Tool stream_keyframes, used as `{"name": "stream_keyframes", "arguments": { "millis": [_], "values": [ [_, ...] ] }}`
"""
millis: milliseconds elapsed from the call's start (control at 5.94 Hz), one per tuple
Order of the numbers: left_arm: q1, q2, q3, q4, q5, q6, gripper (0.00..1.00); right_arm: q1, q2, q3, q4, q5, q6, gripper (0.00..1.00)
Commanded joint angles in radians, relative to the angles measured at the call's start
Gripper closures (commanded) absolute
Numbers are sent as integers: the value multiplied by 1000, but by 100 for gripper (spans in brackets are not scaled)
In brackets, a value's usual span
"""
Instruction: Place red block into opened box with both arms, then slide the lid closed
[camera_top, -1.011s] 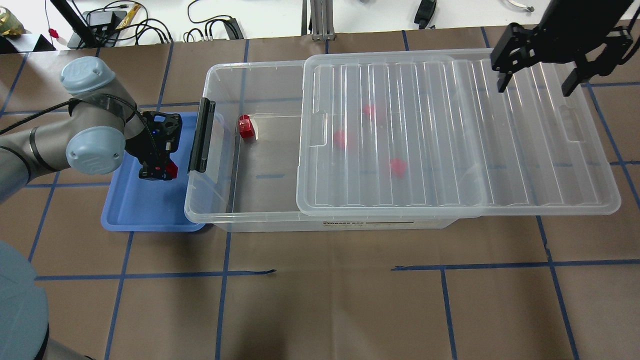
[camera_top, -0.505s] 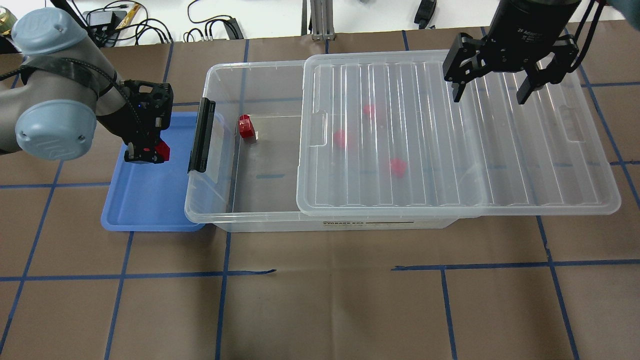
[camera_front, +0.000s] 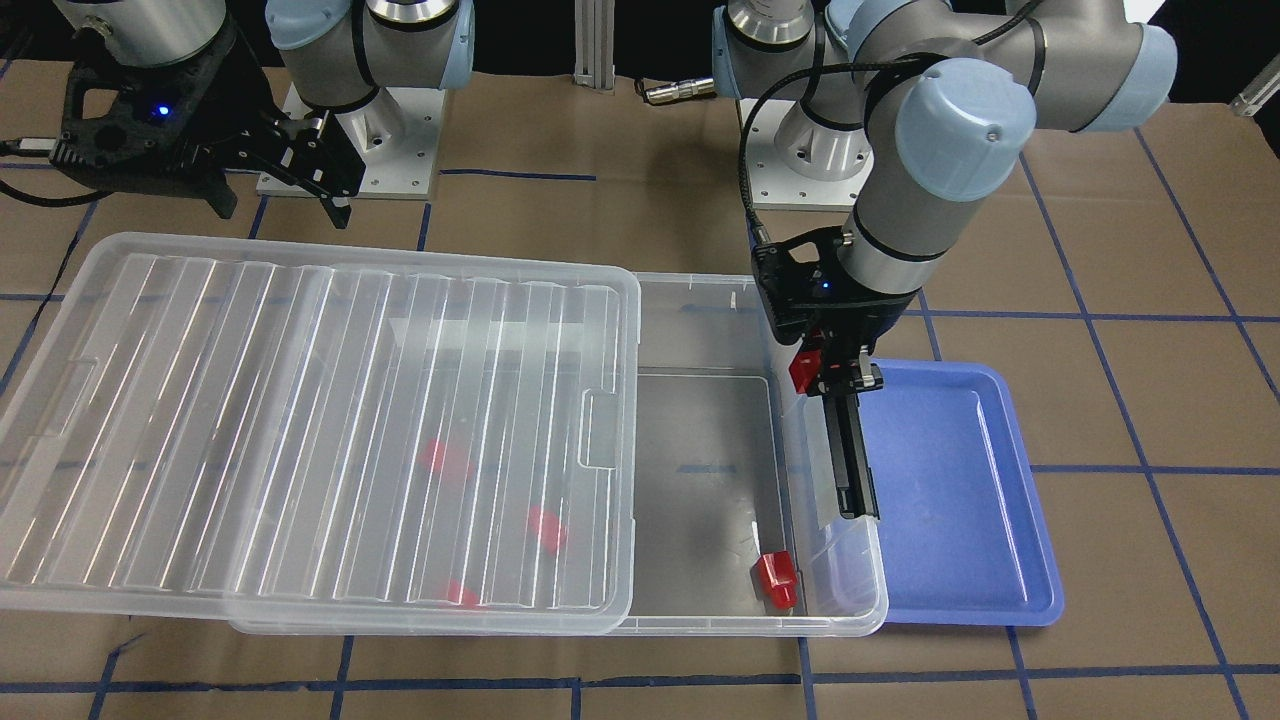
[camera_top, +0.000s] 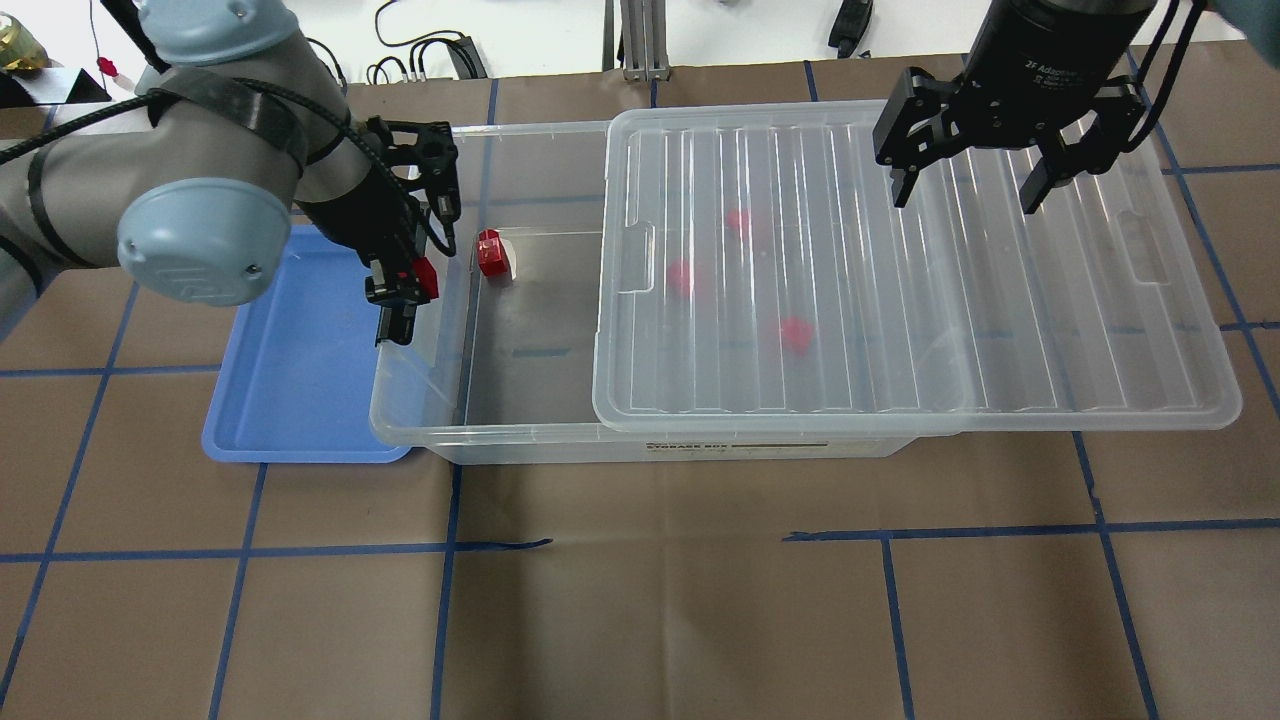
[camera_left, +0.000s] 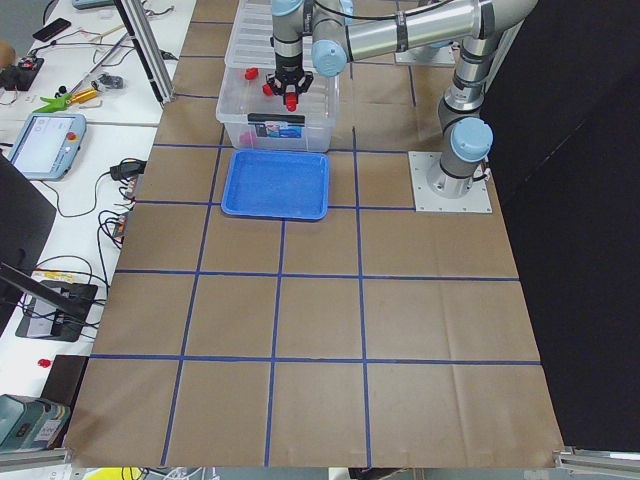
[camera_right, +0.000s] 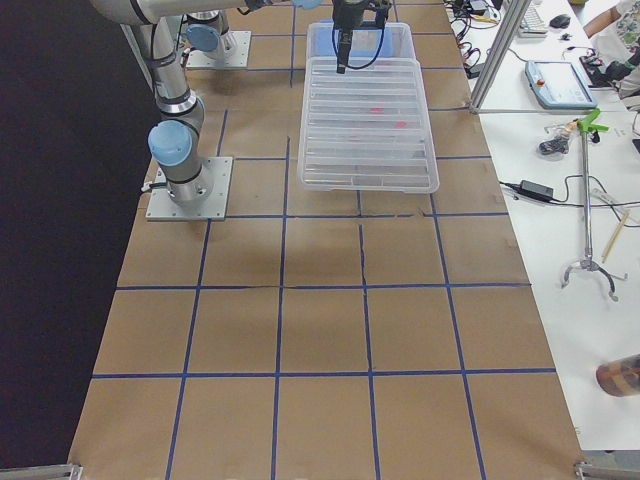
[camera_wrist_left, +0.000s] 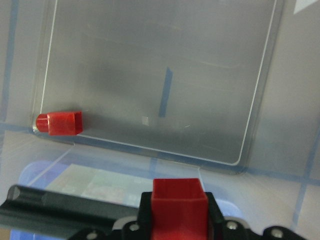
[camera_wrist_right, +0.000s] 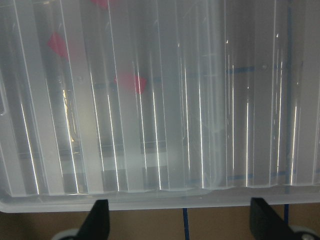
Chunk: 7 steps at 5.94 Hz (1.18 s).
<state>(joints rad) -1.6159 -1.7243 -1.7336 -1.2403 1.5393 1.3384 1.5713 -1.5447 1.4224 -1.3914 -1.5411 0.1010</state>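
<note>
Carried across from above the blue tray (camera_top: 290, 400), the left pincer (camera_top: 400, 288) now hangs over the latch-end rim of the box (camera_top: 420, 428), clamped on the red block (camera_top: 425, 277). Half a second back it was over the tray, short of the black latch bar (camera_front: 851, 465). Its wrist view shows the block at the rim with bare box floor ahead, so I judge it is at the edge of the opening and not yet well over it. That block looks light, rigid and smooth, a small thing that would bounce or skid on hard plastic if let go from height; the hold across its flat sides suits it. Further right, a loose block (camera_top: 491, 252) lies in the far-left corner of the uncovered floor. The other red blocks (camera_top: 682, 276) show blurred through the lid (camera_top: 1000, 330), which has not shifted; it covers the box's right part and overhangs its right end. The lid is broad and thin, probably flexible and slick. A push against its short right edge or the notched tab (camera_top: 1140, 250) should slide it better than a pinch would. Rightmost, the right pincer (camera_top: 962, 198), jaws apart and holding nothing, hangs above the lid near its far edge, having come a little leftward since the earlier frame.
</note>
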Motion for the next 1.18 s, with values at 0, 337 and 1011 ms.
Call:
{"name": "stream_keyframes", "arguments": {
  "millis": [0, 337, 1011],
  "values": [
    [-48, -90, -18, 79, -8, -36, 97, 3, 2, 1, 2, -2, 0, 0],
    [-76, -202, -37, 221, -18, -25, 97, 3, 11, 3, -5, -11, -3, 0],
    [-76, -298, -70, 352, -10, -28, 31, -147, 37, 4, -51, -13, -142, 0]
  ]
}}
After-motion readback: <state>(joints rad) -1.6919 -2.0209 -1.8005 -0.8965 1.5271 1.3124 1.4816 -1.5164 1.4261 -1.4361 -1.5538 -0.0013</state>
